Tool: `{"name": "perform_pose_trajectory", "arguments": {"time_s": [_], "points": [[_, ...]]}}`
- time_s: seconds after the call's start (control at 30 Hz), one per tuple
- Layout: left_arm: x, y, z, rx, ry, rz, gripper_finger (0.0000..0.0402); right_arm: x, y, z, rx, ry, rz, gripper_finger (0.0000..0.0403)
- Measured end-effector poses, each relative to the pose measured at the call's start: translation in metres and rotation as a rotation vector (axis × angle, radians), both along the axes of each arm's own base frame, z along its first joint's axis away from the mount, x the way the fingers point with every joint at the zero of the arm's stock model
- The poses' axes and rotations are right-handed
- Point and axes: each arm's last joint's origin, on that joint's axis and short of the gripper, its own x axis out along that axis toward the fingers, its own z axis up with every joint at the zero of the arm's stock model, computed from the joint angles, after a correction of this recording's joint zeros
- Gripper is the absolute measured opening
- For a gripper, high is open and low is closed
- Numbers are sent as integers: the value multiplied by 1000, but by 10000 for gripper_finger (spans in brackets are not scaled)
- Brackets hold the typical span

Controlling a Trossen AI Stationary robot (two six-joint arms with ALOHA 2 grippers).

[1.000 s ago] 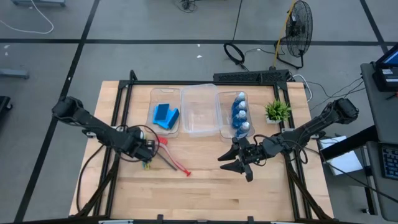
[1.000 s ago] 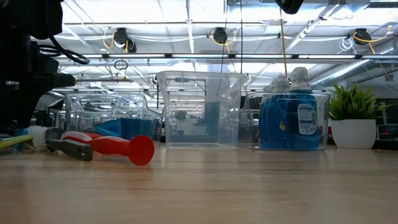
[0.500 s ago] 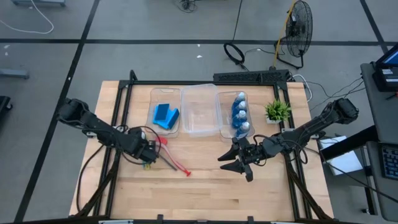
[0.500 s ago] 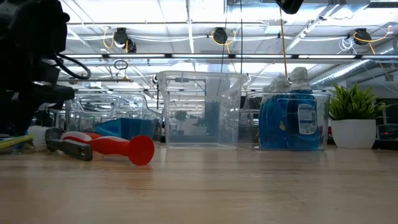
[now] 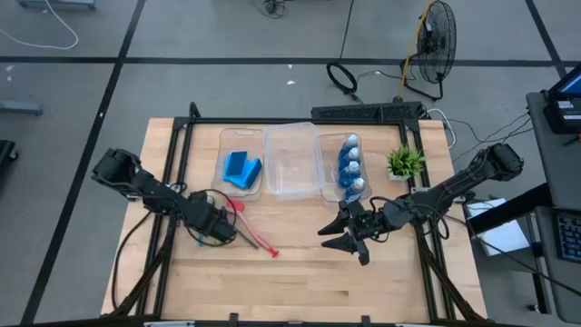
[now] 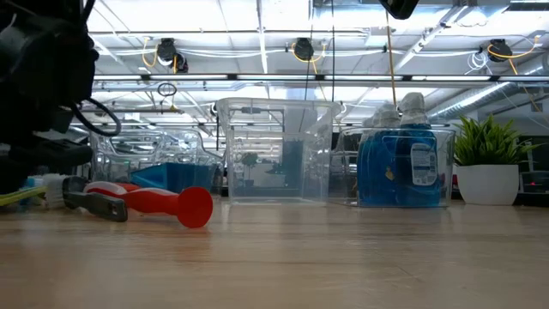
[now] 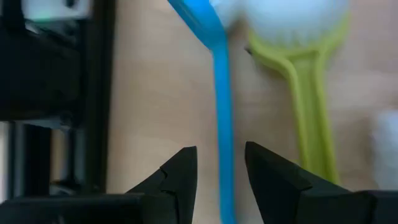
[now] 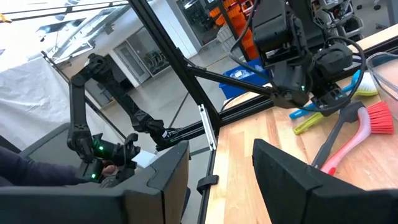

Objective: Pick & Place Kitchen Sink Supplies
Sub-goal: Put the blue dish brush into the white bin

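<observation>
— Jaws first: how do they stand?

— Left gripper (image 7: 216, 171), at the high view's left centre, is parted narrowly, straddling the light blue brush handle (image 7: 222, 124); nothing is clamped yet. The yellow-green brush (image 7: 308, 106) lies just beside it, and the red brush (image 5: 257, 235) to its right on the tabletop (image 5: 300, 272).

— What's done?

— Sponges (image 5: 241, 168) fill the left bin (image 5: 224, 156) and bottles (image 5: 349, 168) the right bin (image 5: 320, 168). The middle bin (image 5: 290, 163) looks empty, so I'd judge the brushes remain.

— Right arm?

— Right gripper (image 5: 343, 235), right of centre, waits with jaws partly open, holding nothing.
</observation>
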Motion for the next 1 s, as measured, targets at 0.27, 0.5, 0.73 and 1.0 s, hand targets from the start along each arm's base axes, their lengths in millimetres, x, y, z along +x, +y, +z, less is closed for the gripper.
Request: {"name": "perform_pose_trajectory", "arguments": {"time_s": [0.27,0.5,0.73,1.0], "points": [[1,-8,-2,-3,-57,-58,141,0,0,0,-1,0,-1,167],[1,-8,-1,-10,-39,-129,141,0,0,0,1,0,-2,167],[-1,-7,-1,-7,-12,-142,141,0,0,0,1,0,-3,167],[-1,-7,0,-4,-10,-141,141,0,0,0,1,0,-3,167]]}}
